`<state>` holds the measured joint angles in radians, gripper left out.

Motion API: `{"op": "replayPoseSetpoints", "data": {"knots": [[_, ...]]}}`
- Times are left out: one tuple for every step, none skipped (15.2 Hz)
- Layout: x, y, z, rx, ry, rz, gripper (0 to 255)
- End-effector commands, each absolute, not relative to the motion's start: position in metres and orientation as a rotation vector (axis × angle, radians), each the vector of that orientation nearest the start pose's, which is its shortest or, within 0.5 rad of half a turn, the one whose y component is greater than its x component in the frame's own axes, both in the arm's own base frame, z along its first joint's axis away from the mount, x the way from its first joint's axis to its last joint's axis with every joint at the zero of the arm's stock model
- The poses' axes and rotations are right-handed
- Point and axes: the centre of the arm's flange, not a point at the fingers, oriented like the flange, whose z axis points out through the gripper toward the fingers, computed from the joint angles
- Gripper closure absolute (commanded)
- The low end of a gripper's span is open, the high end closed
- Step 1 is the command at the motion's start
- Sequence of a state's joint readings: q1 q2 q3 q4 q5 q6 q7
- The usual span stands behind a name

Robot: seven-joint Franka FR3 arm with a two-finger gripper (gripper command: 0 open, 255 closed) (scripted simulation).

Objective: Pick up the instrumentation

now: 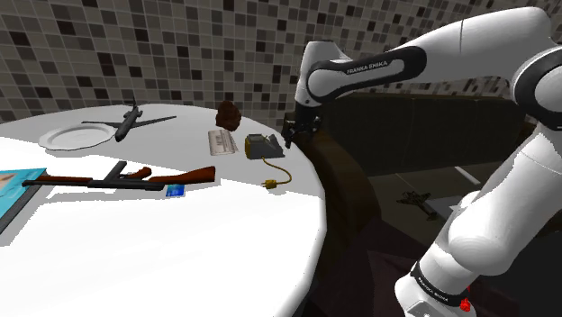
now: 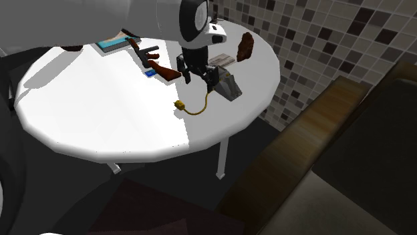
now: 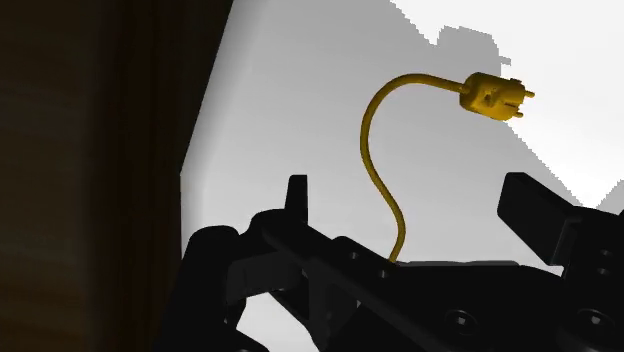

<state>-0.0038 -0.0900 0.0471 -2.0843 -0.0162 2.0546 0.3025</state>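
Here, instrument (image 1: 264, 146) on white table (image 1: 180, 257), tiled wall (image 1: 135, 45)

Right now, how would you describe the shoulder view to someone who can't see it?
A white robot arm reaches over a round white table, its black hand close beside a dark instrument trailing a yellow cord. Toward the view's left lie a rifle, a model plane and a white plate.

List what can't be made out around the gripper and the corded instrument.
- Wrist view: the instrument is black against the black gripper, so its outline and any finger contact are lost.
- Shoulder view: the instrument's face is too small to read.
- Shoulder view: the left edge cuts off the teal flat object.
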Motion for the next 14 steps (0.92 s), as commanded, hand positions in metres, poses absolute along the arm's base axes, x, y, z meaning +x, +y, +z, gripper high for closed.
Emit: {"op": "replayPoseSetpoints", "data": {"knots": [[0.554, 0.022, 0.455, -3.113, 0.414, -0.093, 0], [0.565, 0.022, 0.447, -3.108, 0.422, -0.090, 0], [0.575, 0.023, 0.439, -3.104, 0.431, -0.088, 0], [0.586, 0.024, 0.432, -3.099, 0.439, -0.085, 0], [0.597, 0.024, 0.424, -3.094, 0.448, -0.082, 0], [0.608, 0.025, 0.416, -3.089, 0.456, -0.079, 0], [0.619, 0.025, 0.408, -3.084, 0.464, -0.076, 0], [0.630, 0.026, 0.401, -3.079, 0.473, -0.073, 0], [0.640, 0.026, 0.393, -3.074, 0.481, -0.070, 0], [0.651, 0.027, 0.385, -3.069, 0.489, -0.068, 0], [0.662, 0.027, 0.377, -3.064, 0.498, -0.065, 0], [0.671, 0.027, 0.371, -3.060, 0.505, -0.062, 0], [0.671, 0.027, 0.365, -3.060, 0.505, -0.062, 0], [0.671, 0.027, 0.360, -3.060, 0.505, -0.062, 0]]}}
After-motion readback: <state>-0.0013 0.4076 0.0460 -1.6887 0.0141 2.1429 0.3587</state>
